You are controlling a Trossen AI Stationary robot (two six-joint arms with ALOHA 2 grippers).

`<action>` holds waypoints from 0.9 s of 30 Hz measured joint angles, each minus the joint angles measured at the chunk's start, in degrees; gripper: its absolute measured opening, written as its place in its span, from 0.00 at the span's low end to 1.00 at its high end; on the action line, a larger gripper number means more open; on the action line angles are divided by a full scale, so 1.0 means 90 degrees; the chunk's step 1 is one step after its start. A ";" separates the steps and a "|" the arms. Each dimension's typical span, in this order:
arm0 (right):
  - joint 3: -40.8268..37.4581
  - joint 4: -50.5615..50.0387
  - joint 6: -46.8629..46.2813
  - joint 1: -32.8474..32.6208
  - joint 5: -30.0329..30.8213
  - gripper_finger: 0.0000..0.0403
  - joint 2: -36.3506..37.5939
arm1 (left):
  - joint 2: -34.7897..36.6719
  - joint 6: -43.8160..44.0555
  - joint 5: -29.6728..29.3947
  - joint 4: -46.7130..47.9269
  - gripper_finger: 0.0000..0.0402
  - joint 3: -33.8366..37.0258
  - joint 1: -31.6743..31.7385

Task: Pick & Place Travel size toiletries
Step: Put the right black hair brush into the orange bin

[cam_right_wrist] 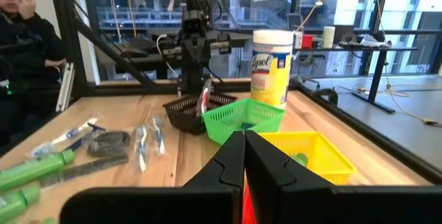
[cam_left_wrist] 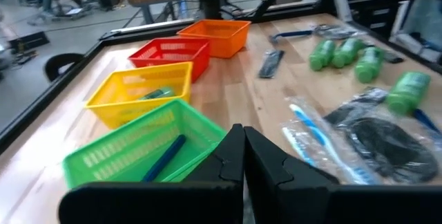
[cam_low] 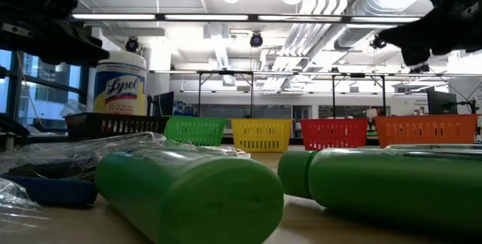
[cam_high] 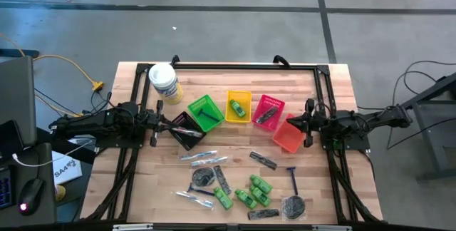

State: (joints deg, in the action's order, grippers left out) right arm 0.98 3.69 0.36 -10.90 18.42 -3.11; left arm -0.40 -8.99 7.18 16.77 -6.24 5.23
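- High view looks straight down on the whole table.
- Low view sits at tabletop, close behind green bottles.
- Wrist views face each other across the baskets.

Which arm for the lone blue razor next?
Right, probably. The blue razor lies on the right side of the table, nearer the right gripper, which hangs shut over the orange basket.

Open bare table toward three o'clock of the scattered toiletries, clear for a descent. At twelve o'clock of them, blocked by a row of baskets, with the white tub at eleven o'clock beyond.
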 joint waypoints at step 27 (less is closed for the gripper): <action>-0.0061 -0.0023 -0.0263 0.0000 -0.0089 0.01 -0.0502 | 0.0002 -0.0019 -0.0332 0.0013 0.00 0.0000 0.0000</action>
State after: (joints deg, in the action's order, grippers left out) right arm 0.43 3.49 -2.00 -10.90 17.63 -7.63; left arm -0.38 -9.17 4.19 16.88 -6.24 5.23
